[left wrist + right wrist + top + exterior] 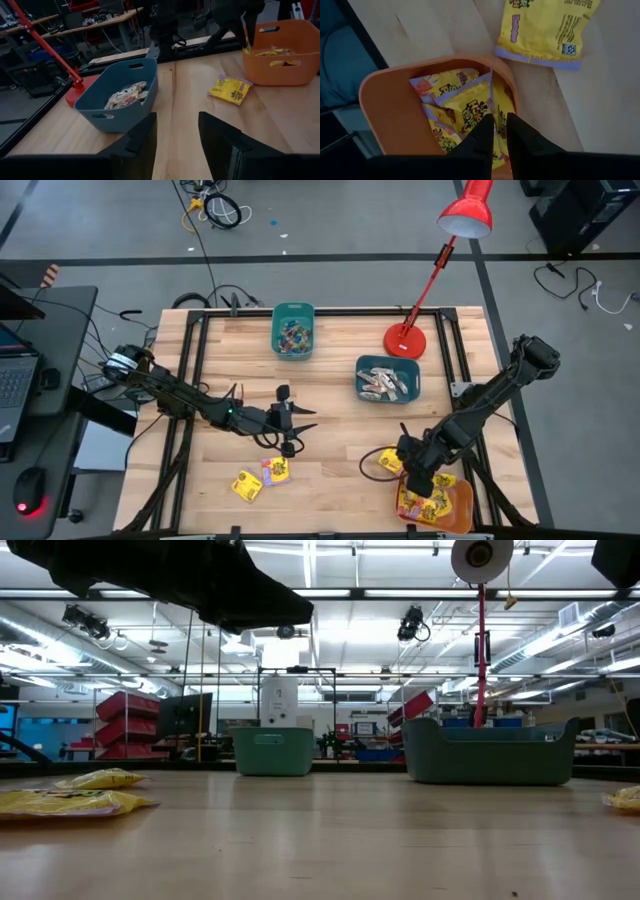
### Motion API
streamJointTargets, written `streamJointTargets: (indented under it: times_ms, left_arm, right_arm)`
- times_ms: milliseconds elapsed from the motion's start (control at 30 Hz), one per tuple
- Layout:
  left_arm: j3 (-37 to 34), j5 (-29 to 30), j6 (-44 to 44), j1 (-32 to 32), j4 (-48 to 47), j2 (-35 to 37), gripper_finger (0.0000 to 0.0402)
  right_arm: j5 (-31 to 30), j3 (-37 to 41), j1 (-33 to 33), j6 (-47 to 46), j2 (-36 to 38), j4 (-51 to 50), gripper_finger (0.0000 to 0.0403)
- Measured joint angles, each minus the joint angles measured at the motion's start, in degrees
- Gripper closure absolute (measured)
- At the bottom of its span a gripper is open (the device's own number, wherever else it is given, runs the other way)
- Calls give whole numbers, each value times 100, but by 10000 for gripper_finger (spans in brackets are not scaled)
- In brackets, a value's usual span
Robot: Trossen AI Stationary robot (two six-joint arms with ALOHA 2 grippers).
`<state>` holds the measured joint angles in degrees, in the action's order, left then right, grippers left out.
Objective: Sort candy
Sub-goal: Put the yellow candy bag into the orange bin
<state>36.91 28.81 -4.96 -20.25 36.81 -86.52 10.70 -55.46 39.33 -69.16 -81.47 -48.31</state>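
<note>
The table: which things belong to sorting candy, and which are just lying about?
Job:
yellow packets
orange bin
blue bin of pale sticks
teal bin of small pieces
right gripper

Lying about:
red lamp
laptop

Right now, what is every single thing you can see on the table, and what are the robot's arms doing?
yellow packets: two loose by the table's near-left edge, one beside the orange bin, more inside it
orange bin: one, near-right corner
small teal bin: one, far middle, colourful small sweets inside
larger teal bin: one, right of centre, pale wrapped sweets inside
lamp: one, red, base at far right
left gripper: open, mid-table, empty
right gripper: over the orange bin, fingers slightly parted
</note>
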Motion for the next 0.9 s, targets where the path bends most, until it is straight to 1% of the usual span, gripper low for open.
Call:
streamJointTargets:
  times_ms: [400, 500, 633, 767, 833, 900]
  left_arm:
    - [0, 111, -19, 0, -107, 0, 254]
    - [0, 112, -19, 0, -122, 0, 254]
    - [0, 114, -48, 0, -125, 0, 254]
    - [0, 115, -73, 0, -171, 0, 254]
    - [0, 114, -78, 1, -208, 0, 254]
    - [0, 72, -78, 0, -242, 0, 254]
  right_arm:
    - [266, -7, -127, -44, 0, -27, 364]
    - [277, -165, -128, -48, 0, -241, 364]
    - [261, -562, -128, -113, 0, -749, 364]
    - [21, -1038, -128, -114, 0, -1356, 364]
    - [-253, -1272, -128, -78, 0, -1644, 364]
    - [-629, -1439, -142, 73, 2, -1702, 364]
